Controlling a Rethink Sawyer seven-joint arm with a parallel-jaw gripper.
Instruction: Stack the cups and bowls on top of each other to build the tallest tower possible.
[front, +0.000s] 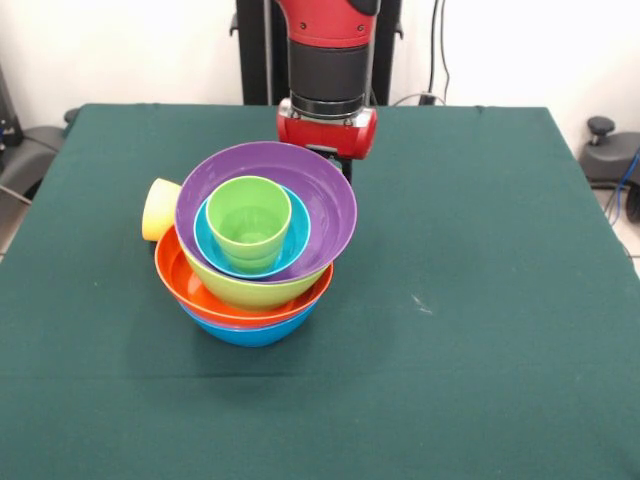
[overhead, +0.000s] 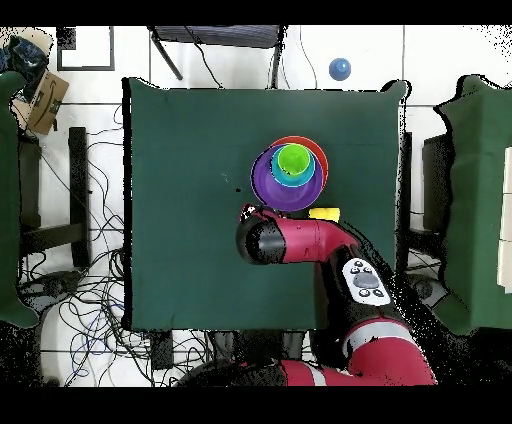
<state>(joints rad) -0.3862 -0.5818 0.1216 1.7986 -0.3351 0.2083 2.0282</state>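
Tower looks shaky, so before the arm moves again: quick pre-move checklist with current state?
1. Tower level: not ok, purple bowl tilts.
2. Light green cup seated upright in cyan bowl: ok.
3. Yellow cup stacked: not ok, on its side beside the tower.
4. Gripper state: cannot tell, hidden behind the purple bowl.
5. Gripper clear of the purple bowl's rim: cannot tell.

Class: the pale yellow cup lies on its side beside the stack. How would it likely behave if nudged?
The pale yellow cup would probably roll, in a curve, since its sides taper. It looks like light, glossy plastic, so likely slippery. It lies close to the orange bowl, which may block it.
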